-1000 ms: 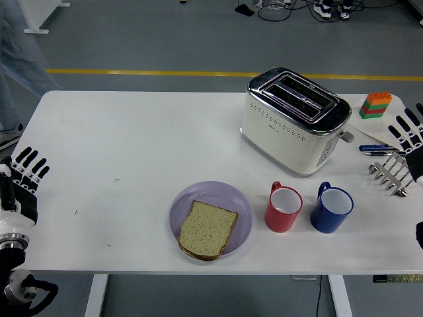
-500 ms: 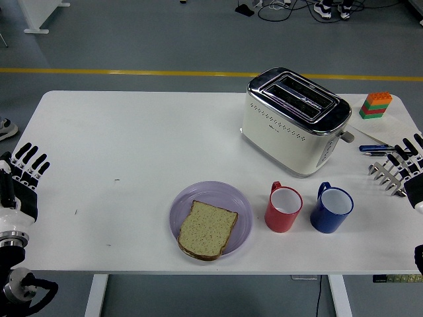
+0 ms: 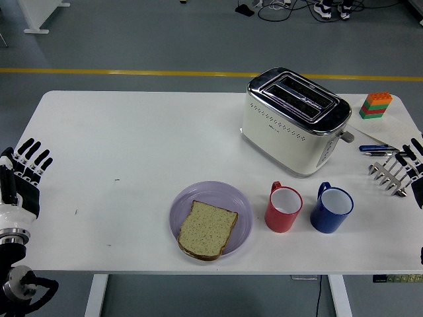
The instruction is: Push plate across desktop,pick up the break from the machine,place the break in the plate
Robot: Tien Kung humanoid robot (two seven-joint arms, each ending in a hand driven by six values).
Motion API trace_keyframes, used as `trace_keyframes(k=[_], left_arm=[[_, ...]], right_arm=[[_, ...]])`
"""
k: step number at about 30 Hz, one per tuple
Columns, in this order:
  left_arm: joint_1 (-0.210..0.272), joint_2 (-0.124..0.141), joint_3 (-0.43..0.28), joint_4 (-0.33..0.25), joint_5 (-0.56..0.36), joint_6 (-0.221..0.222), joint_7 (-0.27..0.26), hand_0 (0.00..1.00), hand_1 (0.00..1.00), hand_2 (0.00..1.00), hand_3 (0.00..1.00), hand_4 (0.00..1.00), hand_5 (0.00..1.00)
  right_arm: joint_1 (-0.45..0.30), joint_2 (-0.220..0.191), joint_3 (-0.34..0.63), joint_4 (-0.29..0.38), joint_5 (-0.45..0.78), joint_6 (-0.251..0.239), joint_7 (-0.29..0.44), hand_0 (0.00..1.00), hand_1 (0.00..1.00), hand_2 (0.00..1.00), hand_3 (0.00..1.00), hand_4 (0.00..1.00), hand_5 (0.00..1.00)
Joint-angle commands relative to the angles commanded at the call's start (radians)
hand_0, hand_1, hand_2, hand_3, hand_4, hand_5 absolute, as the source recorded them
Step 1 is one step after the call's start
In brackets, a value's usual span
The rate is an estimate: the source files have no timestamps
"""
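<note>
Bread (image 3: 207,230) lay flat on the lilac plate (image 3: 243,210), which sat close to the worktop's (image 3: 132,145) near edge, a little left of its middle. Judging from that, the placing step looked finished, the slice resting where the task wanted it. Just beside the plate, toward the right edge, stood a red mug (image 3: 283,208) and a blue mug (image 3: 331,209), apart from each other and from the plate, so neither crowded the slice.

At the left edge the left robot hand (image 3: 21,179) hung with its fingers spread and upright, holding nothing, well apart from the plate. At the right edge the right robot hand (image 3: 413,170) was only partly in view, fingers spread and empty, near a metal rack (image 3: 386,173) and some pens (image 3: 373,148). Both seemed parked clear of the work.

Farther back, the toaster (image 3: 294,121) stood toward the far right, its slots showing no bread. Stacked toy bricks (image 3: 375,104) sat near the far right corner.
</note>
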Motion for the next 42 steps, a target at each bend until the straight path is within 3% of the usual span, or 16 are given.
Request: trace_keyframes(k=[13, 32, 42], left_arm=[[0.002, 0.0, 0.008, 0.001, 0.005, -0.003, 0.008, 0.766, 0.753, 0.799, 0.718, 0.473, 0.998], [-0.006, 0.004, 0.012, 0.0, 0.008, -0.01, 0.019, 0.766, 0.752, 0.789, 0.718, 0.481, 0.998], [-0.039, 0.008, 0.029, 0.004, 0.009, -0.013, 0.022, 0.767, 0.752, 0.788, 0.714, 0.482, 0.998]], right_arm=[[-0.008, 0.0, 0.024, 0.003, -0.004, 0.007, -0.002, 0.71, 0.694, 0.72, 0.692, 0.572, 0.411], [-0.004, 0.001, 0.062, 0.007, -0.015, 0.06, -0.015, 0.704, 0.684, 0.7, 0.671, 0.567, 0.415], [-0.001, 0.0, 0.083, 0.02, -0.016, 0.075, -0.019, 0.701, 0.682, 0.697, 0.662, 0.566, 0.417]])
